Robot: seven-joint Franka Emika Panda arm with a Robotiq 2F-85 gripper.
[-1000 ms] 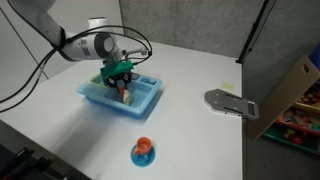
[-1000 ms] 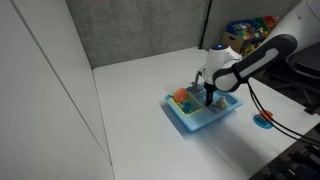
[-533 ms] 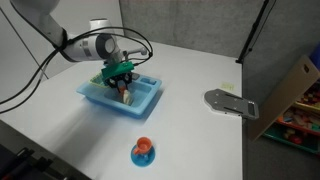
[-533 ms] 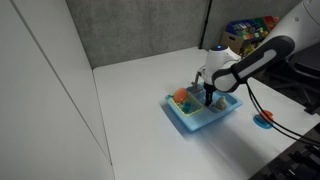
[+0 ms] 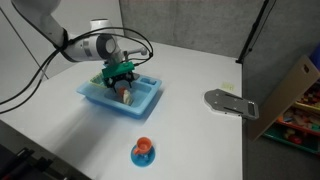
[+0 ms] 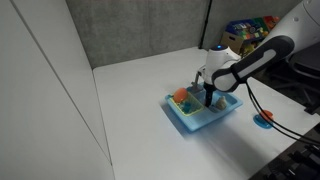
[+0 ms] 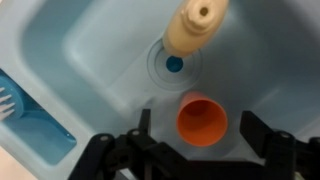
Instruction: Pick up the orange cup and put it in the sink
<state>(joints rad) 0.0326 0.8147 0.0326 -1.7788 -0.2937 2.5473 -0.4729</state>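
In the wrist view the tiny orange cup [image 7: 203,120] stands upright, mouth up, on the floor of a light blue sink [image 7: 95,55] compartment, near the drain [image 7: 174,63]. My gripper [image 7: 200,128] is open around it, one dark finger on each side with a gap to the cup on both. In both exterior views the gripper [image 5: 122,80] [image 6: 208,97] reaches down into the sink [image 5: 95,98] [image 6: 190,123]. The cup is too small to make out there.
A beige bottle-like piece [image 7: 197,25] hangs over the drain. A larger orange round item [image 6: 181,96] lies in the yellow basket beside the sink compartment. An orange piece on a blue round base [image 5: 143,151] stands in front. A grey flat object [image 5: 230,102] and a toy shelf [image 5: 295,105] are off to the side.
The jaws have opened and let go of the orange cup, which now stands free in the sink. The arm has stayed in place.
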